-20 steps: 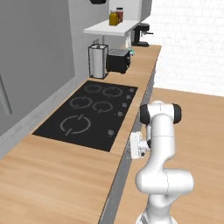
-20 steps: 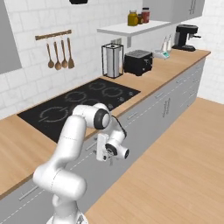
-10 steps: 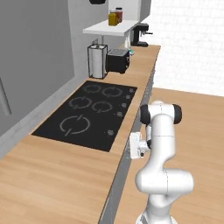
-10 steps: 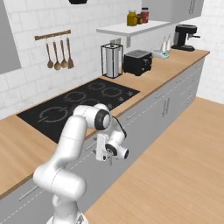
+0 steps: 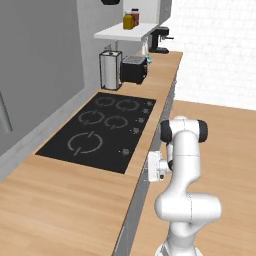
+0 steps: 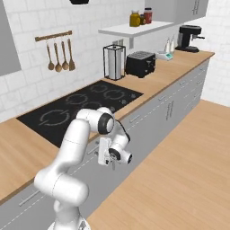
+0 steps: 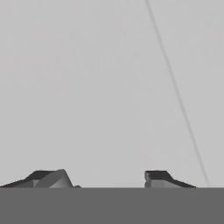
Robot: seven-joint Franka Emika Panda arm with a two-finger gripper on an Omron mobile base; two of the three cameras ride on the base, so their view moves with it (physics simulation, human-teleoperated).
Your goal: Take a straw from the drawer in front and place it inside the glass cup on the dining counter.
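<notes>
Two dark fingertips (image 7: 48,178) stand apart at the bottom of the hand view, with plain grey panel between them and nothing held, so the jaws are open; that flat grey panel, crossed by one thin slanting line, is a closed drawer (image 7: 109,87) front, seen from very close; the straw is hidden from sight, and I cannot tell whether it lies behind this front. In the base views the white arm (image 5: 185,165) bends down off the front edge of the wooden surface (image 5: 60,210), just below the near right corner of the black cooktop (image 5: 100,130), its hand turned towards the grey fronts under that edge. Beyond the cooktop along the same surface stand a wire-framed roll holder (image 5: 110,70) and, just beside it, a black toaster (image 5: 134,69); farther still a dark coffee machine (image 5: 160,40); above them a white shelf (image 5: 125,32) bears jars; wooden spoons (image 6: 58,56) hang on the tiled wall behind the cooktop.
</notes>
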